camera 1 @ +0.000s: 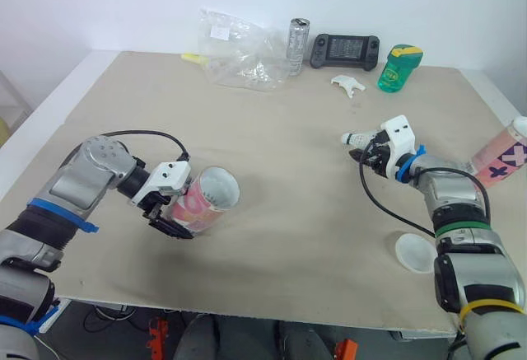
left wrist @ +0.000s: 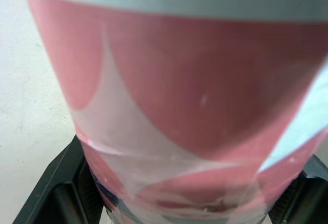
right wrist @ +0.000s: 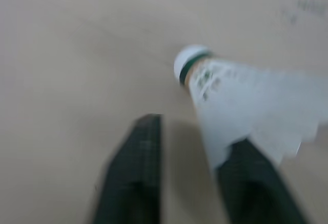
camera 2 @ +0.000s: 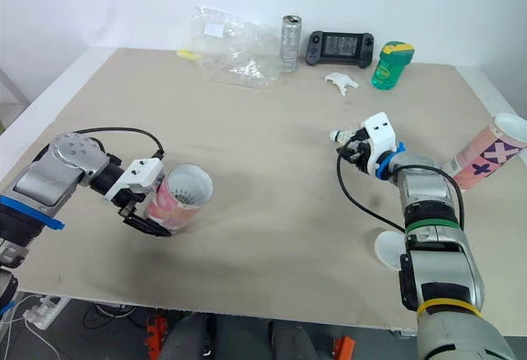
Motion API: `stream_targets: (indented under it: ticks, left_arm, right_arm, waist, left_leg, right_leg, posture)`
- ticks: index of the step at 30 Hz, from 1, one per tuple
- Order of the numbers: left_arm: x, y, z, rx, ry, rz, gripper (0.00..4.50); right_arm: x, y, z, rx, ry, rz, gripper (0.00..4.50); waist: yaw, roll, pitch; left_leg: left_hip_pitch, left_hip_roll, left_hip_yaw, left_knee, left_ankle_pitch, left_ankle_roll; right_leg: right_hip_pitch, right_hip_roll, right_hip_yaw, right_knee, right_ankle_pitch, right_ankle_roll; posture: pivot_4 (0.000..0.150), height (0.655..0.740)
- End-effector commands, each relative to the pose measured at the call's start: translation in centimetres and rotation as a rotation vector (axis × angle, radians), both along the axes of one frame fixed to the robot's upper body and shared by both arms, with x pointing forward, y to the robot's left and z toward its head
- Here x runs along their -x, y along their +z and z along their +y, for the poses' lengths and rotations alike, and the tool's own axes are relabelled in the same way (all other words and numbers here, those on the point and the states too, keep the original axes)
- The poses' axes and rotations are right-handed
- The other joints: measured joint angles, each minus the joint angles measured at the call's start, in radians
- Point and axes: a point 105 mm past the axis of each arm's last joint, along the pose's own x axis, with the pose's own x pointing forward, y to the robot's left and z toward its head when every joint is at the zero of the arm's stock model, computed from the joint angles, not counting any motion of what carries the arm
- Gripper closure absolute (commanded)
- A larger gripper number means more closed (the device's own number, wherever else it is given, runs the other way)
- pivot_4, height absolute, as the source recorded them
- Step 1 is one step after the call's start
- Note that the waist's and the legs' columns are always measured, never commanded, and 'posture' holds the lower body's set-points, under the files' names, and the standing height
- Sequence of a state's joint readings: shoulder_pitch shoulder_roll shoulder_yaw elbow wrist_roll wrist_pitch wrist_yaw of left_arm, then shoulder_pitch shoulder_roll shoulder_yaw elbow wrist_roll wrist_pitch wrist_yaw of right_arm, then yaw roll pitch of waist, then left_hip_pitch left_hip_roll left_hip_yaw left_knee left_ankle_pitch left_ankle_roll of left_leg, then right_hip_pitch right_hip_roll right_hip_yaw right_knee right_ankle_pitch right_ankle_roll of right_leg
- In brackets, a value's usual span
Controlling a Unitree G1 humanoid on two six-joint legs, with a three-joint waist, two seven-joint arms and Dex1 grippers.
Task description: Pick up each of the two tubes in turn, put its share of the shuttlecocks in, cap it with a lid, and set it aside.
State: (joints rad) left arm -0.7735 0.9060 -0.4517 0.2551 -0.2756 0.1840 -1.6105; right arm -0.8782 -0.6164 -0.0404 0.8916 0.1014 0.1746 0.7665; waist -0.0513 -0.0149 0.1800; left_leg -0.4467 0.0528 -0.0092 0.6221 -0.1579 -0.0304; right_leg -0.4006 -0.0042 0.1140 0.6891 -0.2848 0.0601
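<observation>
Pink-and-white patterned cardboard tube point(camera 1: 206, 199) is being held by the left end effector point(camera 1: 183, 214), whose black fingers are closing on either side of its lower body; the left wrist view is showing them pressing against its sides. The tube is hanging low over the near left part of the beige desk point(camera 1: 288, 129), tilted, its long axis running across the robot's front and its open white mouth facing up and toward the robot's right.

Well apart from that mouth, on the robot's right, the right end effector point(camera 1: 367, 151) is hovering at a white feathered shuttlecock point(camera 1: 354, 139). Its fingers are standing spread with bare desk showing between them, so it is gripping nothing; the feather skirt is lying against one finger, and the green-banded cork is pointing toward the robot's left, roughly at the tube.

Judging from this, the right arm is the nearer one and needs the skirt between its fingers before carrying the shuttlecock leftward to the waiting mouth.

Near the desk's right edge, a second pink tube with dark crosses point(camera 1: 502, 158) is standing, and a round white lid point(camera 1: 414, 253) is lying beside the right forearm.
</observation>
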Motion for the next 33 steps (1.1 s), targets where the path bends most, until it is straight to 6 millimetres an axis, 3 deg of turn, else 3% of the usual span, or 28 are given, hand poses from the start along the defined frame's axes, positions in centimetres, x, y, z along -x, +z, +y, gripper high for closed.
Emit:
stream_targets:
  ticks: [1, 6, 10, 13, 14, 17, 18, 24, 27, 33]
  left_arm:
    - [0.2, 0.2, 0.3, -0.003, 0.003, -0.004, 0.88]
    - [0.2, 0.2, 0.2, -0.002, 0.0, -0.006, 0.88]
    - [0.1, 0.0, -0.1, -0.003, -0.013, -0.004, 0.88]
    - [0.1, 0.0, -0.3, -0.004, -0.019, -0.004, 0.88]
    - [0.1, 0.0, -0.3, -0.005, -0.02, -0.004, 0.88]
    - [0.0, 0.0, -0.2, -0.01, -0.022, -0.006, 0.88]
    - [0.0, 0.0, -0.2, -0.01, -0.023, -0.006, 0.88]
    - [-0.1, 0.0, -0.4, -0.013, -0.032, -0.005, 0.88]
    - [-0.2, 0.0, -0.5, -0.013, -0.034, -0.005, 0.88]
    - [0.2, 0.1, -0.6, -0.011, -0.036, 0.001, 0.88]
  right_arm:
    - [0.1, 1.4, -0.7, -0.006, 0.004, -0.053, 4.48]
    - [0.5, 1.8, -1.2, 0.03, 0.004, -0.084, 4.48]
    - [1.8, 7.1, 0.5, -0.027, 0.083, -0.282, 4.48]
    - [5.6, 9.3, 5.2, 0.049, 0.36, -0.339, 4.48]
    - [7.8, 9.6, 7.5, 0.092, 0.505, -0.334, 4.48]
    - [14.0, 9.4, 13.1, 0.222, 0.869, -0.304, 4.48]
    - [15.1, 9.5, 14.2, 0.239, 0.933, -0.306, 4.48]
    - [16.3, 11.0, 19.8, 0.344, 1.125, -0.408, 4.48]
    - [16.2, 11.1, 20.6, 0.352, 1.154, -0.413, 4.48]
    - [15.2, 8.4, 21.5, 0.553, 1.23, -0.329, 4.48]
  waist:
    - [0.0, 0.0, 0.0]
    - [0.0, 0.0, 0.0]
    - [0.001, 0.001, 0.0]
    - [0.003, 0.002, 0.001]
    - [0.004, 0.002, 0.001]
    - [0.004, 0.003, 0.001]
    - [0.004, 0.003, 0.0]
    - [0.003, 0.002, 0.001]
    - [0.008, 0.001, 0.0]
    - [0.008, 0.0, 0.0]
  left_leg:
    - [0.0, 0.0, 0.0, 0.0, 0.0, 0.0]
    - [0.0, 0.0, 0.0, 0.0, 0.0, 0.0]
    - [0.0, 0.0, 0.0, 0.0, 0.0, 0.0]
    - [0.0, 0.0, 0.0, 0.0, 0.0, 0.0]
    - [0.0, 0.0, -0.001, 0.0, 0.0, 0.0]
    - [0.0, 0.0, -0.002, -0.001, 0.0, 0.0]
    - [0.0, 0.0, -0.003, -0.001, 0.0, 0.0]
    - [0.0, 0.001, -0.001, 0.004, 0.002, -0.002]
    - [0.0, 0.003, -0.001, 0.005, 0.003, -0.002]
    - [-0.001, 0.003, 0.0, 0.005, 0.003, -0.002]
  right_leg:
    - [0.0, 0.0, 0.0, 0.0, 0.0, 0.0]
    - [0.0, 0.0, 0.0, 0.0, 0.0, 0.0]
    - [0.0, 0.0, 0.0, 0.0, 0.0, 0.0]
    - [0.0, 0.0, 0.0, 0.001, 0.0, 0.0]
    - [0.0, 0.0, 0.0, 0.001, -0.001, 0.0]
    - [0.0, 0.0, -0.002, 0.001, -0.002, -0.001]
    - [0.0, 0.0, -0.002, 0.001, -0.002, -0.001]
    - [0.0, 0.0, -0.002, 0.001, -0.001, 0.004]
    - [0.0, 0.0, -0.003, 0.001, 0.0, 0.002]
    - [-0.001, 0.0, -0.003, 0.001, 0.001, 0.005]
  posture:
    - [0.15, 0.7394]
    - [0.15, 0.7394]
    - [0.15, 0.7394]
    - [0.15, 0.7394]
    - [0.15, 0.7394]
    - [0.15, 0.7394]
    - [0.15, 0.7394]
    - [0.15, 0.7394]
    - [0.15, 0.7394]
    - [0.15, 0.7394]
